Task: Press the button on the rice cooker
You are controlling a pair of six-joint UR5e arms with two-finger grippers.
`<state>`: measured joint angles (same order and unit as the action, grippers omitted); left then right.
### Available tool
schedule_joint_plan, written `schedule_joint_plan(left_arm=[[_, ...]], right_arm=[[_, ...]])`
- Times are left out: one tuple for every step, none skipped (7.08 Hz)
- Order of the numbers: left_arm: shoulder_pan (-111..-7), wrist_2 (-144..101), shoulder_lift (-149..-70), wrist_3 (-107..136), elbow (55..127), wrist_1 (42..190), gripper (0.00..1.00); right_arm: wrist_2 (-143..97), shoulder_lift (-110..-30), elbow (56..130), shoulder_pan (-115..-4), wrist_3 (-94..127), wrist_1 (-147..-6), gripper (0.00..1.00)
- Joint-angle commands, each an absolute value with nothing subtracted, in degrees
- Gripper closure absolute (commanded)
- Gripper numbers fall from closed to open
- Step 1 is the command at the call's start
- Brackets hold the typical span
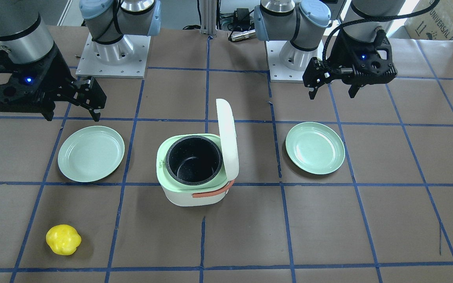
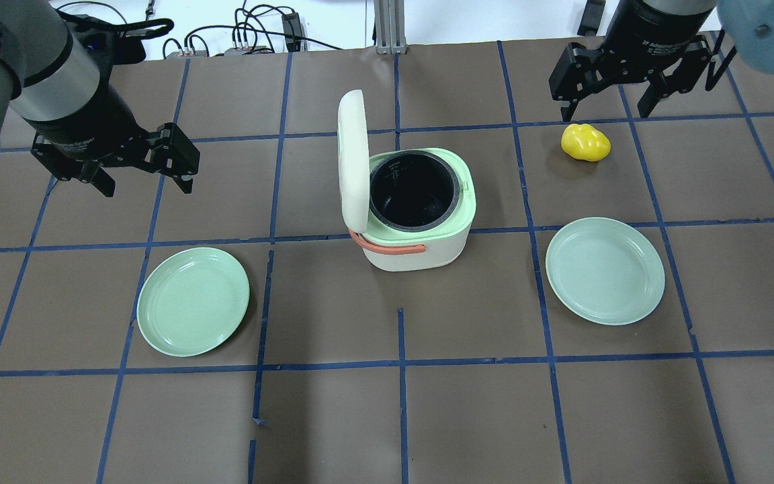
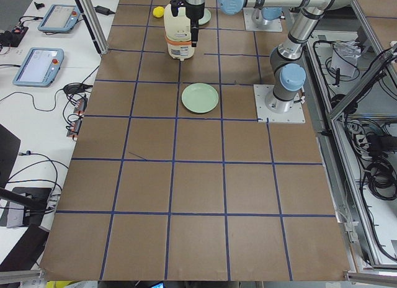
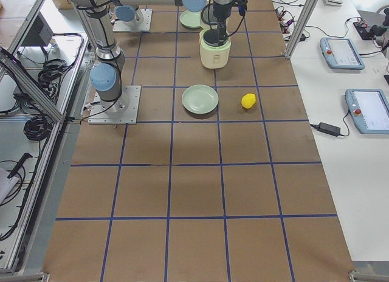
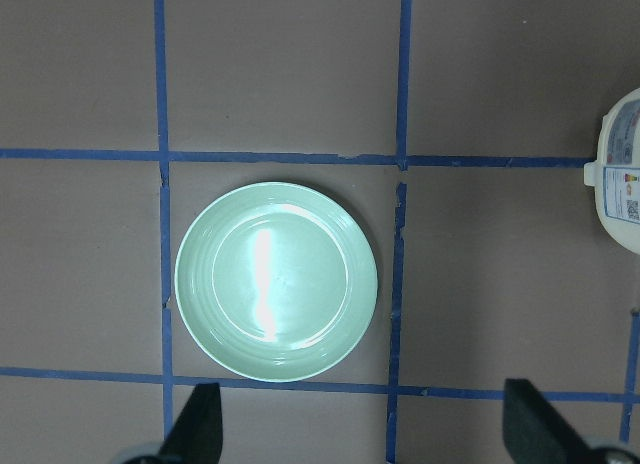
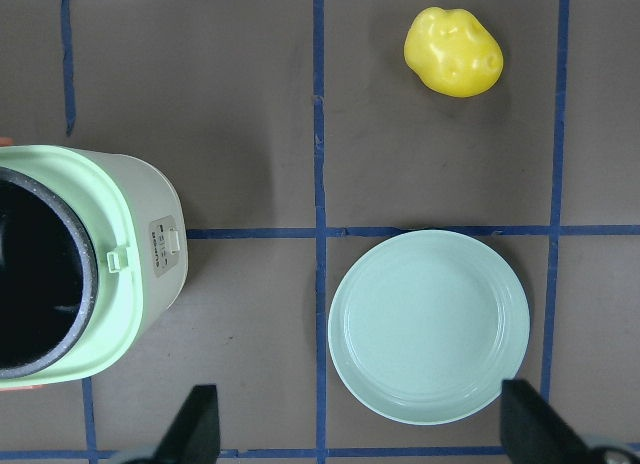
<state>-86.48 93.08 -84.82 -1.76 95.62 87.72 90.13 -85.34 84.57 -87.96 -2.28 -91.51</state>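
**Now a tiny target on a light cooker**

Well, the rice cooker (image 2: 420, 255) sits centre frame in the overhead view, its lid (image 2: 352, 161) standing upright. The left gripper (image 2: 145, 180) hovers upper left and the right gripper (image 2: 607, 107) upper right, both with jaws spread and empty. The danger is that a fingertip misses the little button panel (image 6: 165, 246), shoves the cooker sideways, or clips that lid. The panel shows only in the right wrist view, with markings too small to read. Elsewhere it faces away or can't be made out.
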Motion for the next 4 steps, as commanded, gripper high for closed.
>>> schedule_joint_plan(left_arm=[[-86.48, 93.08, -84.81, -1.76, 95.62, 87.71, 0.0], [-86.48, 93.08, -84.81, -1.76, 95.62, 87.71, 0.0], [-86.48, 93.08, -84.81, -1.76, 95.62, 87.71, 0.0], [-86.48, 93.08, -84.81, -1.76, 95.62, 87.71, 0.0]], right_arm=[[90.09, -85.95, 85.86, -87.71, -2.64, -91.41, 0.01], [90.0, -86.39, 86.48, -87.8, -2.55, -91.49, 0.01], [90.09, -86.4, 87.09, -87.8, -2.55, -91.49, 0.01], [90.0, -86.4, 87.19, -87.89, -2.46, -91.49, 0.01]])
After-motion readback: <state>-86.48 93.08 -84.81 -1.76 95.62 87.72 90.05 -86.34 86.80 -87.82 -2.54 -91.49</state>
